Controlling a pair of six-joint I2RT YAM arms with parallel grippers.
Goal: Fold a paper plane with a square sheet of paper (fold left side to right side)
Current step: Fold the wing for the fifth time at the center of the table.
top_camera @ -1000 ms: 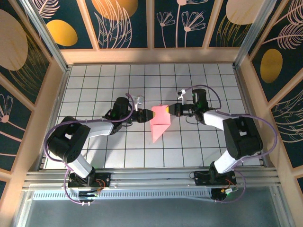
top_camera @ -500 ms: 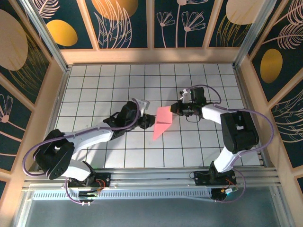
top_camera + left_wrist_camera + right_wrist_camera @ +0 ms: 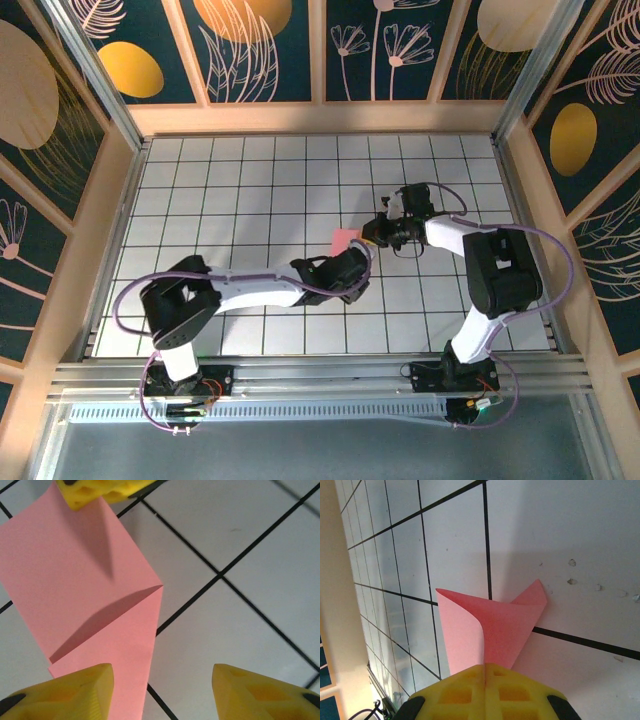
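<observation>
The open left end effector (image 3: pixel 160 674) has swung over the thin salmon-pink folded paper sheet (image 3: pixel 85 575) pinched by the right end effector (image 3: pixel 485 669), seemingly to crease it.

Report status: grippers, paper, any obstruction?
Right gripper shut on the pink paper, pinching one corner. Left gripper open, poised over its other end. Paper part-folded, one flap raised. No obstruction seen.
</observation>
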